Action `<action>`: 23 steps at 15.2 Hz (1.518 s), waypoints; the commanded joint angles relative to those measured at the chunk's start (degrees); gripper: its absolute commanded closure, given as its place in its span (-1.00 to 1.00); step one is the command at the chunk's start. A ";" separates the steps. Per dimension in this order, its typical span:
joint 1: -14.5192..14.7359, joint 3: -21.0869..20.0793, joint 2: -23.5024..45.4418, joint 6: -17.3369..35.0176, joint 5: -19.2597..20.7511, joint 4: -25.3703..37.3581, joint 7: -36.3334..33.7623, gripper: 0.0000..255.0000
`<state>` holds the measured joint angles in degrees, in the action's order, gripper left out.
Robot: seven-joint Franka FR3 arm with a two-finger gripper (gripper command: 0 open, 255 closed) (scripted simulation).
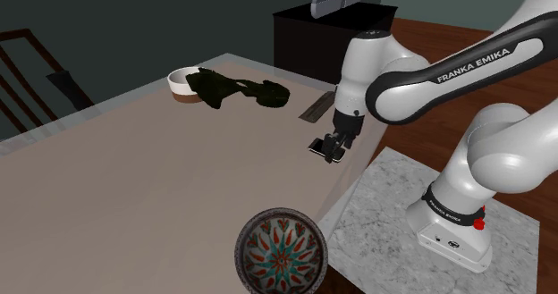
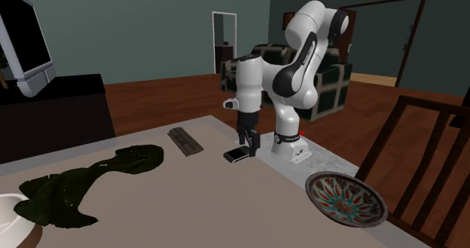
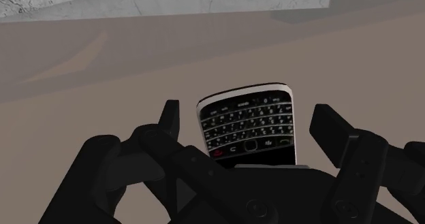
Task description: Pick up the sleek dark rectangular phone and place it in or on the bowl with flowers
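A black phone [image 3: 249, 124] with a small keyboard and a light rim lies flat on the beige table [image 1: 134, 176], near the edge by the stand. My gripper [image 3: 248, 114] is low over it and open. One finger [image 3: 169, 120] stands on each side of the phone with a gap, neither touching it. The phone [image 1: 317, 146] and gripper [image 1: 336, 147] sit at the table's right side in the shoulder view. In the second exterior view the phone [image 2: 236, 155] lies just under the gripper [image 2: 249, 143]. The bowl with a red and teal flower pattern [image 1: 280, 252] [image 2: 345, 199] stands at the table's near corner.
A dark green cloth [image 1: 234, 88] lies at the far side, partly over a white bowl [image 1: 183, 79]. A flat dark slab [image 1: 315, 109] lies beyond the phone. A wooden chair [image 2: 422, 156] stands by the flowered bowl. The marble-topped stand [image 1: 393, 203] adjoins the table's edge.
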<state>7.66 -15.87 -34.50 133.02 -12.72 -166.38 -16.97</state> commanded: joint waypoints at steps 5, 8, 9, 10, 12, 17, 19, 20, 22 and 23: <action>0.01 -0.13 0.47 0.52 -0.06 -0.01 -0.08 -1.00; 0.01 -0.13 0.45 0.50 -0.05 -0.01 -0.07 1.00; 0.01 -0.13 0.45 0.50 -0.06 -0.01 -0.07 1.00; 0.01 -0.13 0.45 0.50 -0.05 -0.01 -0.07 1.00; 0.01 -0.13 0.45 0.50 -0.05 -0.01 -0.07 1.00; 0.01 0.02 -0.29 -0.63 0.05 0.37 -0.09 1.00; -0.02 0.32 -1.68 -2.84 0.29 1.21 -0.12 1.00; -0.04 0.47 -2.34 -3.93 0.41 1.64 -0.13 1.00; -0.08 0.77 -3.56 -6.06 0.65 2.56 -0.16 1.00; -0.11 0.92 -4.13 -7.10 0.78 3.03 -0.18 1.00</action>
<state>7.57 -15.03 -38.17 127.13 -12.07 -164.08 -17.02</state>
